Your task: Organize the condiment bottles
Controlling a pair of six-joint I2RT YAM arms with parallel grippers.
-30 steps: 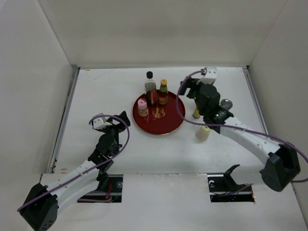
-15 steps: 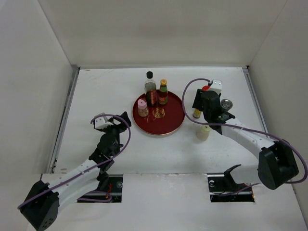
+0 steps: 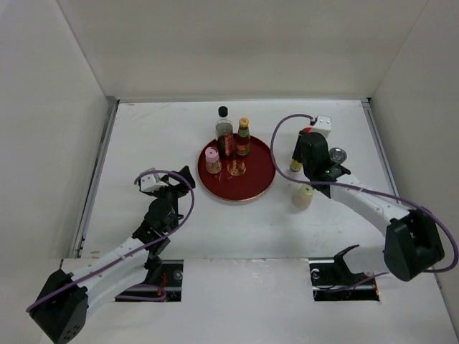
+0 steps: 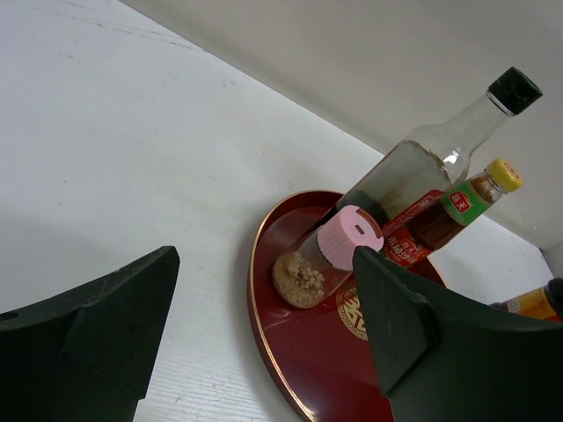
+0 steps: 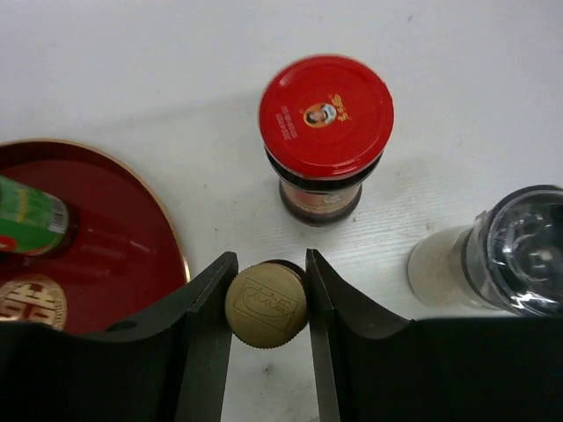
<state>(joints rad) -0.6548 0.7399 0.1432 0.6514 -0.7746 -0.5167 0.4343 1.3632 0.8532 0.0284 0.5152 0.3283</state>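
Overhead, I see the red tray (image 3: 252, 188) in the middle of the tabletop (image 3: 158, 136). It carries the tall black-capped bottle (image 3: 224, 129), the yellow-capped bottle (image 3: 243, 136) and the pink-capped jar (image 3: 213, 160). The cream-capped bottle (image 3: 303, 196) and the silver-topped shaker (image 3: 336, 154) stand on the tabletop right of the tray. My right hand (image 3: 296, 161) is down between tray and shaker, and my left hand (image 3: 183, 175) sits left of the tray.

On the left wrist view, my fingers are spread wide with nothing between them. The pink-capped jar stands on the tray beyond, with the two taller bottles behind it.

On the right wrist view, my fingers press both sides of the gold-capped bottle (image 5: 266, 304), clamped on it. It is just off the tabletop just beside the tray rim. The red-lidded jar (image 5: 325, 132) is just beyond it, and the shaker is to the right.
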